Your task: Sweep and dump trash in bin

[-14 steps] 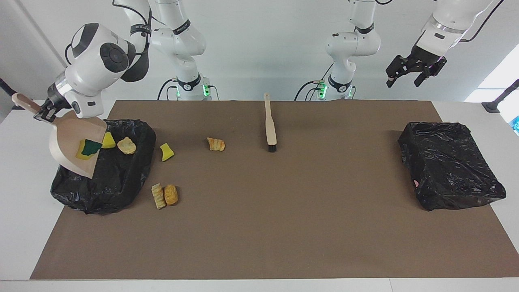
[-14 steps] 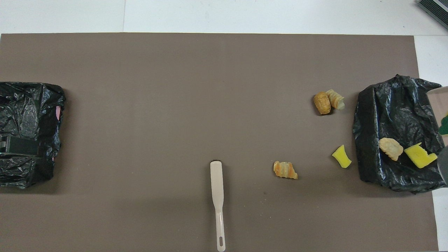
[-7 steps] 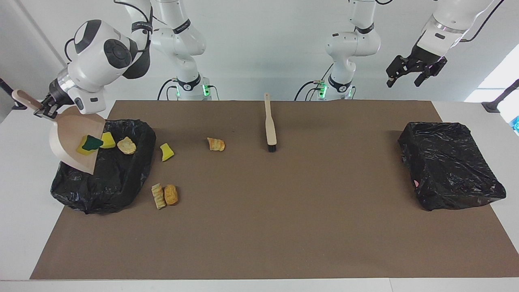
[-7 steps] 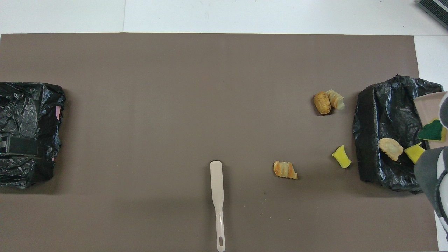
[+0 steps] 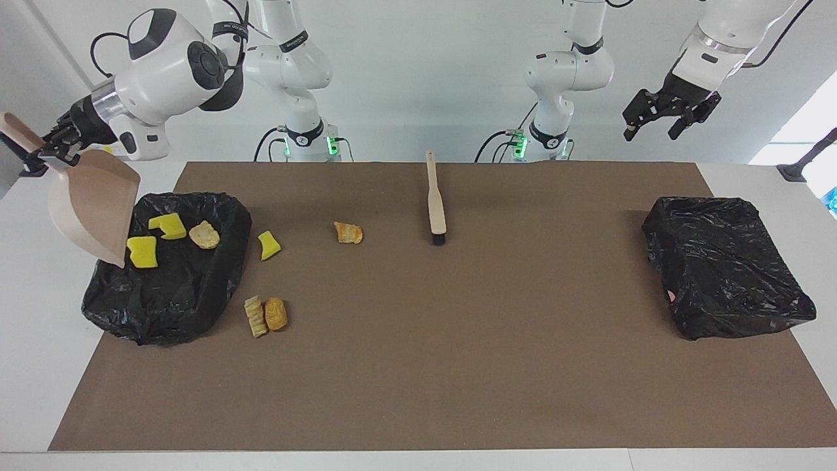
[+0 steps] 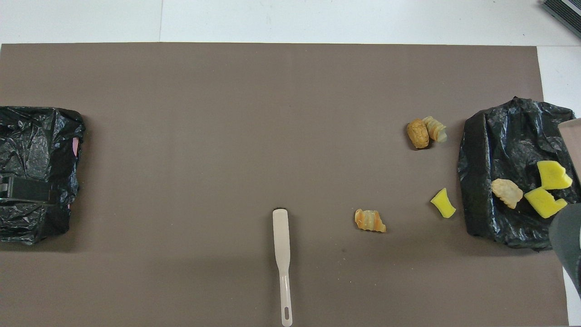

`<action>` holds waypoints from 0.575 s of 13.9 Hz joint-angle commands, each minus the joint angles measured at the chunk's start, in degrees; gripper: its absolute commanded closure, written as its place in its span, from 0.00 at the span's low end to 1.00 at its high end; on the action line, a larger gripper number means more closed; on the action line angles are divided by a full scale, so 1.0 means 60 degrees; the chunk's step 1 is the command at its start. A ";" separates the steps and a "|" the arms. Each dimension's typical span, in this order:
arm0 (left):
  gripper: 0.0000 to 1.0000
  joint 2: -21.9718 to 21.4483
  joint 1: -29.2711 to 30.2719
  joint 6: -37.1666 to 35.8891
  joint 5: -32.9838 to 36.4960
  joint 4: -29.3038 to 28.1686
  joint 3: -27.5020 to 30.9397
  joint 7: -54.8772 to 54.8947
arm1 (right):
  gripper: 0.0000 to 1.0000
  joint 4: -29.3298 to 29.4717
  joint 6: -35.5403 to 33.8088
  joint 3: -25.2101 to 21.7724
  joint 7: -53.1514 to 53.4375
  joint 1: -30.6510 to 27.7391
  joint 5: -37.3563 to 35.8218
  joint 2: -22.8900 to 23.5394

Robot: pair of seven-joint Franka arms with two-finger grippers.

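Observation:
My right gripper [image 5: 51, 145] is shut on the handle of the beige dustpan [image 5: 91, 203], which hangs tipped steeply over the black-lined bin [image 5: 170, 294] at the right arm's end. The pan looks empty. In the bin lie two yellow sponge pieces [image 5: 142, 252] [image 5: 167, 226] and a bread piece [image 5: 204, 234]. On the mat beside the bin is more trash: a yellow sponge chunk [image 6: 443, 203], a croissant piece [image 6: 370, 220] and two bread pieces [image 6: 417, 133] side by side. My left gripper [image 5: 650, 131] waits open, high over the left arm's end.
The beige brush [image 5: 435, 206] lies on the mat near the robots, bristles pointing away from them. A second black-bagged bin [image 5: 726, 275] sits at the left arm's end. The brown mat [image 5: 458, 366] covers most of the white table.
The right arm lifted and tipped the dustpan further. The yellow-and-green sponge slid out of it and now lies in the bin, yellow side up. The left arm stayed still.

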 commanded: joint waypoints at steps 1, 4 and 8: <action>0.00 0.0068 0.0084 -0.0064 0.0134 0.0140 -0.0039 0.0047 | 1.00 0.0003 0.0054 -0.0026 -0.0205 -0.0135 0.1389 -0.0006; 0.00 0.0068 0.0084 -0.0064 0.0134 0.0140 -0.0039 0.0047 | 1.00 0.0441 -0.0092 -0.0011 -0.0220 -0.0135 0.2462 0.0096; 0.00 0.0068 0.0084 -0.0064 0.0134 0.0140 -0.0039 0.0047 | 1.00 0.0926 -0.0430 -0.0084 -0.0410 -0.0164 0.4833 0.0185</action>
